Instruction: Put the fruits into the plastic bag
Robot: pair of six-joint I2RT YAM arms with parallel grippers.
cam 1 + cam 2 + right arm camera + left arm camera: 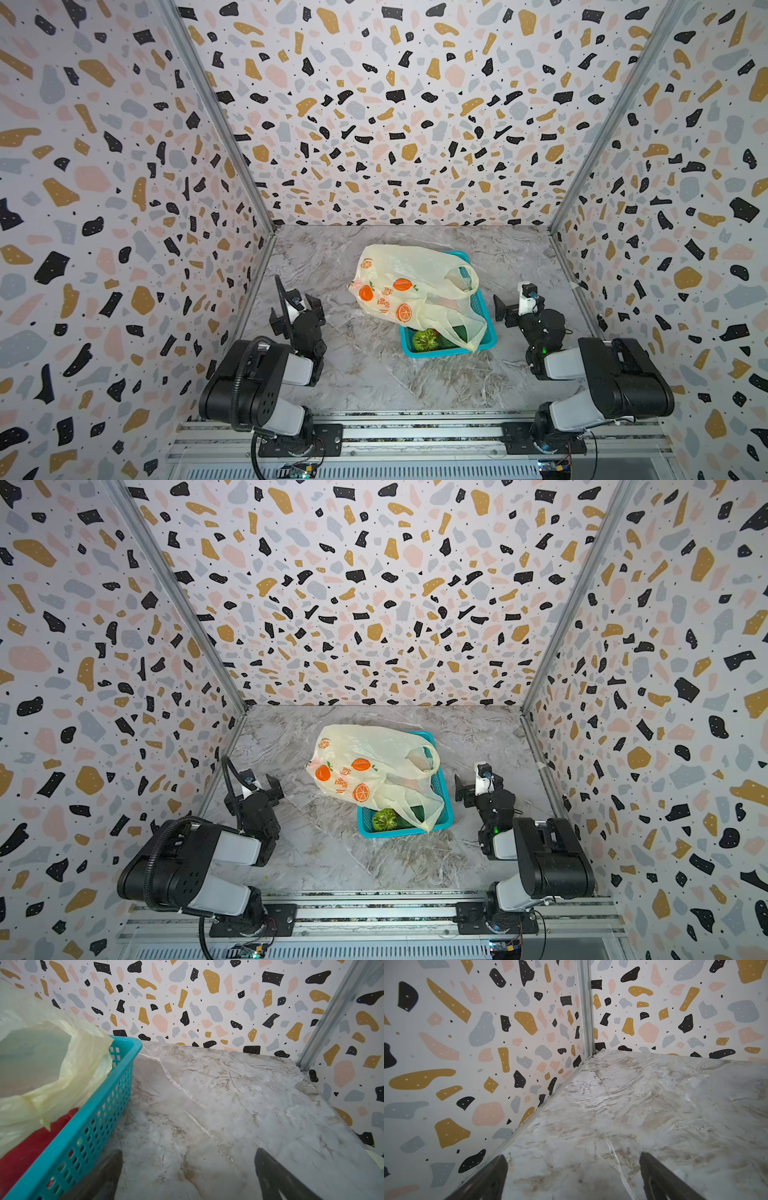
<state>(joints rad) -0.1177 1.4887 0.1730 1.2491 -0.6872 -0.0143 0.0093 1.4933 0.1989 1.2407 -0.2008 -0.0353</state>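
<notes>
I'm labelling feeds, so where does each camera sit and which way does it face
Top view: high at front, looking down on plastic bag; both arms.
Top view: beside it, same basket, arms.
Left wrist: faces table corner; left gripper open.
Right wrist: faces basket side; right gripper open.
Shared: basket, right wrist and top views.

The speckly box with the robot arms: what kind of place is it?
Most likely a robot practice booth, not a home. Its speckled panels close in a small marble-look tabletop, and the left arm and right arm are bolted to a metal rail at its edge.
</notes>
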